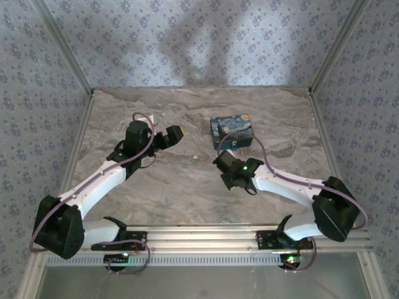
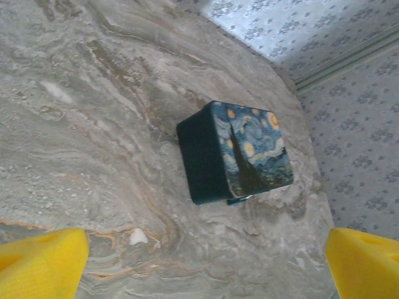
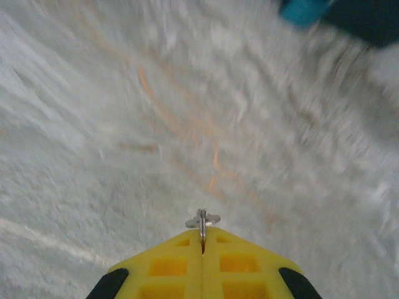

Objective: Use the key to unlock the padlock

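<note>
- Starting at the left, the left gripper (image 2: pixel 206 249) hangs over the worktop (image 1: pixel 187 187) left of the middle. Its yellow fingers (image 2: pixel 40 261) are spread wide, with nothing between them.
- Ahead of that gripper sits a blue box (image 2: pixel 240 149) printed with a swirling night sky. It lies toward the far edge of the worktop, a little right of the middle. A small teal sliver with a metal glint peeps out at its lower edge, too small to name for certain.
- On the near side of the box is the right gripper (image 3: pixel 202 240), with its fingers (image 3: pixel 168 265) pressed tight together. They pinch the key (image 3: pixel 202 219).
- The key is a thin silvery piece standing on edge in the seam between the fingertips. It juts straight forward, so its long axis runs in line with the fingers. I cannot tell which end leads.
- The padlock (image 3: pixel 304 9) shows in the right wrist view as a teal-blue blur at the top edge. It lies against the dark side of the box, ahead of the key and off to its right. Its keyhole cannot be made out.
- The right arm is clearly the nearer one. The coming move seems to depend on carrying the key forward and to the right, then lining its axis up with the keyhole. The open left gripper is farther off and looks free to steady the padlock.
</note>
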### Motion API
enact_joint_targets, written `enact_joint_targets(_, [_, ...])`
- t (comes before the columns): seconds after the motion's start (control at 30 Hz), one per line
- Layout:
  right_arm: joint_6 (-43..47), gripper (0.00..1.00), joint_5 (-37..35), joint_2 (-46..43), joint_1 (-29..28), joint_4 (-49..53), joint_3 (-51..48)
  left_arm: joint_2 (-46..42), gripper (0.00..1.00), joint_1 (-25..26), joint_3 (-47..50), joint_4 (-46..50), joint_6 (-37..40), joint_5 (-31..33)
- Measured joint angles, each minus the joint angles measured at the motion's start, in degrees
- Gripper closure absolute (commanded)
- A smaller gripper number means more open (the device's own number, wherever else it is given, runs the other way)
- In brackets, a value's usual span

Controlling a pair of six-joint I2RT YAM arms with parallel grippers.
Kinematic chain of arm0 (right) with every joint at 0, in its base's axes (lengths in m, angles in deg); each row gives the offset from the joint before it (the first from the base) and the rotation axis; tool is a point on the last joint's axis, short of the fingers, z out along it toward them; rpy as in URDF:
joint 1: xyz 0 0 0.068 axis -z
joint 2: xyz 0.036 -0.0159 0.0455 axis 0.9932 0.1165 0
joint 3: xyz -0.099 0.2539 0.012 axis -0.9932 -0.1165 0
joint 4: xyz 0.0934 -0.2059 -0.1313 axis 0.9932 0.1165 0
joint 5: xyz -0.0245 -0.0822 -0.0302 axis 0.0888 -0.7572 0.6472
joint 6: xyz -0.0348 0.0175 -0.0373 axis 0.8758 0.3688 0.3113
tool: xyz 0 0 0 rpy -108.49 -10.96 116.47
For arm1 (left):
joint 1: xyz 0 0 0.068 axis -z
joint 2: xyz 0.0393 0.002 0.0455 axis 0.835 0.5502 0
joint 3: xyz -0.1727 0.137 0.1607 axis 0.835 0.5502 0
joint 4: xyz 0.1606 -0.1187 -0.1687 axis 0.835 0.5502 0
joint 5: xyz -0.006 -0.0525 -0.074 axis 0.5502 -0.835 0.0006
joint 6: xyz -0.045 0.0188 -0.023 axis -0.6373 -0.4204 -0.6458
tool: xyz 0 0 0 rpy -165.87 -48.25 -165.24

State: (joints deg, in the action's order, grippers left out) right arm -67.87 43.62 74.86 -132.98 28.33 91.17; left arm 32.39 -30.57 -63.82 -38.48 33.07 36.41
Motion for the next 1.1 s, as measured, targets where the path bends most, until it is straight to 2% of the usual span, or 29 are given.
enact_joint_targets(0.27, [22.64, 1.0, -3.04, -10.78, 0.0, -19.65, -4.02, -1.9, 0.05, 0.0, -4.15, 2.1, 0.02, -3.48])
enact_joint_targets(0.4, [34.56, 1.0, 1.31, -14.6, 0.92, -29.16, -8.72, -1.92, 0.06, 0.02, -5.68, 2.84, -1.18, -5.7])
enact_joint_targets(0.5, [40.48, 1.0, 6.51, -15.8, 2.95, -32.3, -9.62, -1.51, 0.06, 0.26, -6.75, 3.23, -4.28, -7.72])
enact_joint_targets(0.6, [43.76, 1.0, 9.9, -16.37, 4.79, -34.4, -9.62, -0.76, 0.06, 0.35, -7.76, 3.26, -7.02, -9.22])
enact_joint_targets(0.8, [48.87, 1.0, 20.59, -15.96, 10.01, -34.86, -7.17, 2.29, 0.06, 1.36, -9.33, 3.63, -21.73, -14.21])
enact_joint_targets(1.1, [50.84, 1.0, 26.18, -10.16, 9.38, -36.81, -3.8, 5.2, 0.1, 5.14, -5.16, -4.35, -38.99, -16.76])
